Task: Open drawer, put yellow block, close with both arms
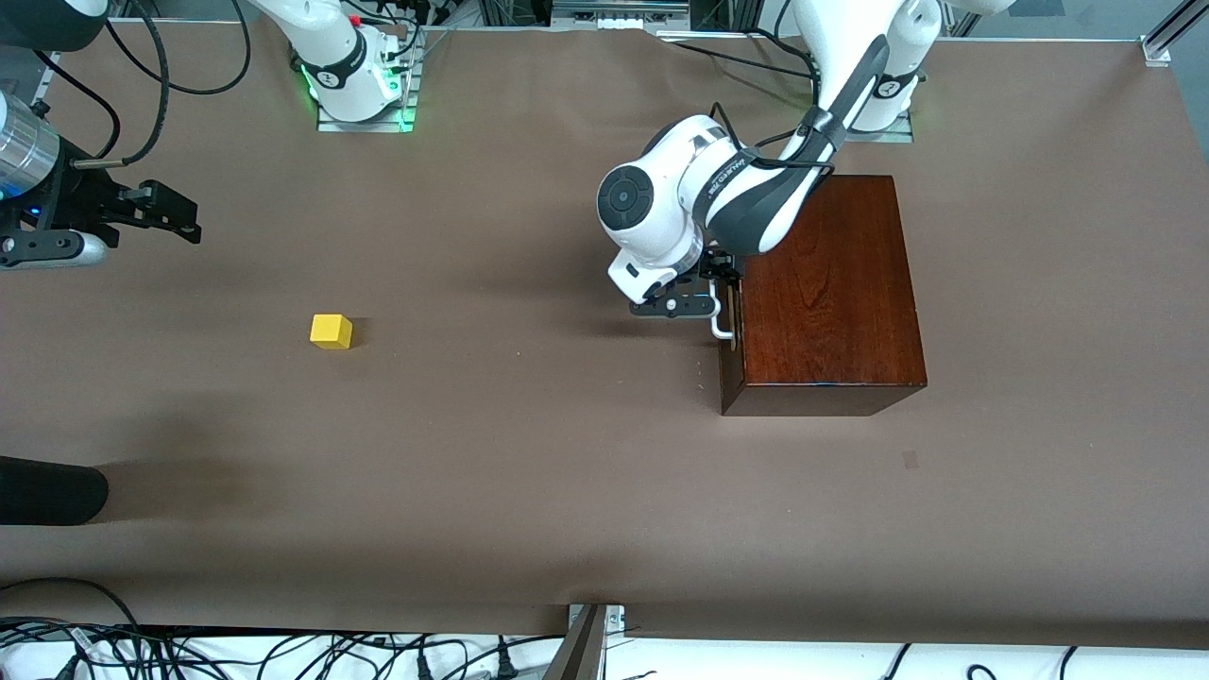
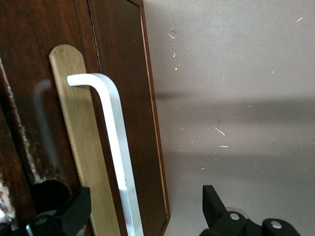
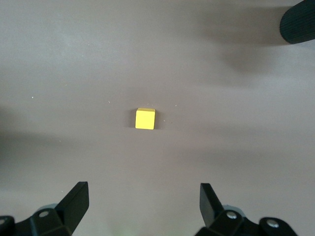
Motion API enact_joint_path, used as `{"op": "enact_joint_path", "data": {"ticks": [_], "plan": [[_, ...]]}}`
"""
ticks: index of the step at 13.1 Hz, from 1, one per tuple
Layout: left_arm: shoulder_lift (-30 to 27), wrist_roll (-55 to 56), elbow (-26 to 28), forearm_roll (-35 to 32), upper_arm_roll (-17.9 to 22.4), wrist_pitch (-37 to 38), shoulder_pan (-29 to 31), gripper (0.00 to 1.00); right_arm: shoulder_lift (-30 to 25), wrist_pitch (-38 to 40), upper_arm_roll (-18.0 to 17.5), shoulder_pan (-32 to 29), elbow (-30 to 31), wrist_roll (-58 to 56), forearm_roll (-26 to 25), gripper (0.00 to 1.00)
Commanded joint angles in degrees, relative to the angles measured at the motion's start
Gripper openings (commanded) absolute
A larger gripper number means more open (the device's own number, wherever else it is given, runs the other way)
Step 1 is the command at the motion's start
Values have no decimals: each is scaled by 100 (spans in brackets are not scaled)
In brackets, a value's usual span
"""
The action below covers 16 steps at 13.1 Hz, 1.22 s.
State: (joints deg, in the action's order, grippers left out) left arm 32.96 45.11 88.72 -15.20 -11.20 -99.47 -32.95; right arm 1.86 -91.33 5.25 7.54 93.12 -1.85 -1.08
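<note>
Jaws of left gripper (image 2: pixel 142 216) apart, straddling white handle (image 2: pixel 115 152) of shut drawer (image 1: pixel 729 326); best closed squarely, then pulled straight out; right gripper (image 3: pixel 142 209) spread, waiting high above yellow block (image 1: pixel 331 331) on worktop (image 1: pixel 529 472).

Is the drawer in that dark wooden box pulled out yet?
Shut. The dark-fronted drawer sits flush in the reddish-brown wooden box; the open left gripper straddles its white bar handle.
</note>
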Motion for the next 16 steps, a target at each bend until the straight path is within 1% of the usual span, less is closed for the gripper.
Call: {"op": "enact_joint_path", "data": {"ticks": [1, 4, 6, 8, 10, 11, 13, 16], "plan": [[131, 147, 102, -229, 4, -213, 26, 100, 77, 1, 20, -16, -119, -34, 46, 100], [316, 147, 67, -229, 4, -493, -62, 100, 95, 45, 38, -33, -110, -209, -32, 100], [352, 165, 40, -238, 13, -512, -115, 100, 209, 115, 38, -33, -67, -508, -41, 100], [352, 165, 58, -316, 13, -503, -106, 100, 393, 211, 38, -33, -58, -553, -41, 100], [369, 173, 75, -448, 4, -503, -115, 100, 508, 125, 38, -33, 187, -457, -15, 100], [404, 182, 49, -449, -5, -512, -115, 100, 560, -146, 38, -25, 389, -422, 2, 100], [396, 182, -21, -396, -13, -582, -80, 100, 543, -848, 38, -33, 1029, -229, 46, 100], [396, 200, -30, 33, -49, -1406, -132, 100, 535, -1876, 20, -25, 1882, 106, 46, 100]]}}
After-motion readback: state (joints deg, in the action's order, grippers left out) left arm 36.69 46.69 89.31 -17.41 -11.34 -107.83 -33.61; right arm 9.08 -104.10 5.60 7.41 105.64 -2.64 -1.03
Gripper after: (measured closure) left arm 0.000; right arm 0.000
